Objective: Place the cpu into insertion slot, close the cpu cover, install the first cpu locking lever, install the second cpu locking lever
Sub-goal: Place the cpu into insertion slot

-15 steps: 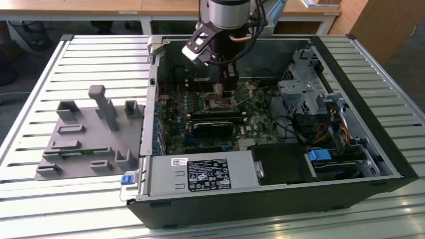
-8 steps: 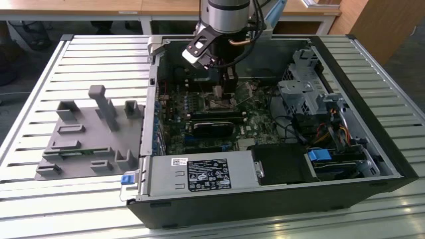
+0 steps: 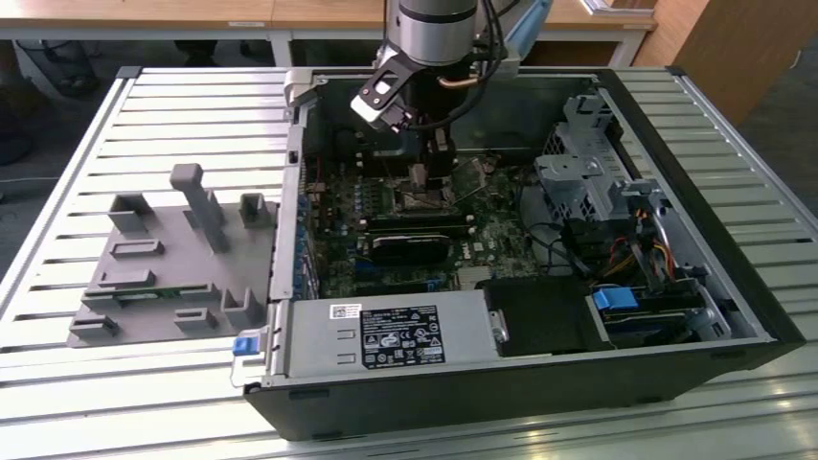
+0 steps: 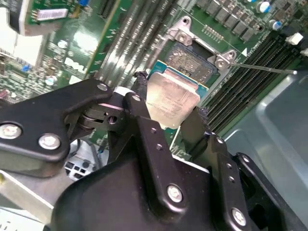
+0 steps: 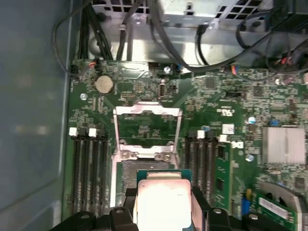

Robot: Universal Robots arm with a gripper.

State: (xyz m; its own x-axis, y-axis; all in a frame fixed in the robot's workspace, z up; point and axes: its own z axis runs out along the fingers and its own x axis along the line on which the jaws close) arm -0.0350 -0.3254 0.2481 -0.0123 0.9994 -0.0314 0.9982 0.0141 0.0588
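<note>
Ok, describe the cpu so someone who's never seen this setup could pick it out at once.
Look inside the open computer case to the green motherboard, where the gripper reaches down. The cpu is the small flat square pinched between its black fingers, just by the insertion slot. Its pale silvery face sets it apart from the dark socket and long black memory slots.

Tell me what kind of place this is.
Probably a robotics lab or workshop: an open computer case sits on a slatted metal table, the gripper holds the cpu above its board, and wooden desks stand behind.
</note>
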